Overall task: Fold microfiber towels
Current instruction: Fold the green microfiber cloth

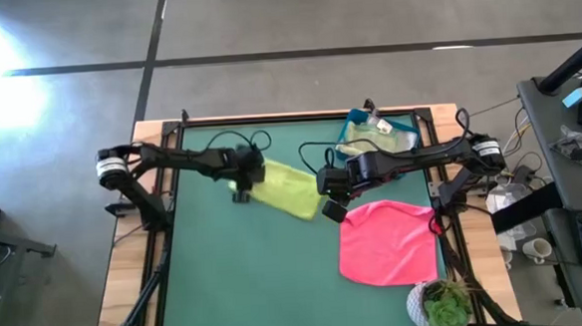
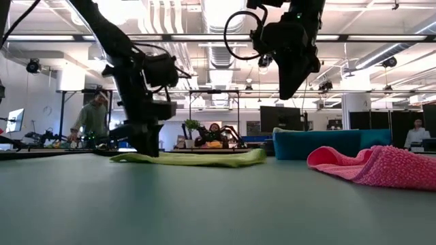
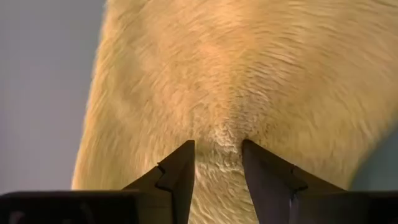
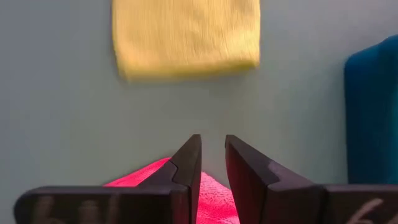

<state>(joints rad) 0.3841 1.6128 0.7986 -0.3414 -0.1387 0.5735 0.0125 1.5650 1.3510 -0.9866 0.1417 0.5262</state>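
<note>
A lime green towel (image 1: 284, 190), folded, lies mid-table, its left end under the partly open left gripper (image 1: 243, 190). The right gripper (image 1: 333, 210), nearly closed and empty, hangs above the unfolded pink towel (image 1: 387, 243) by the right edge. Others remain in the blue bin (image 1: 404, 135).

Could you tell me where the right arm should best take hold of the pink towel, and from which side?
Probably at the pink towel's near top-left corner, coming straight down. It lies flat on the table, so only an edge or corner can be pinched, and the right gripper hovers above that corner, its jaws narrowly apart and empty.
</note>
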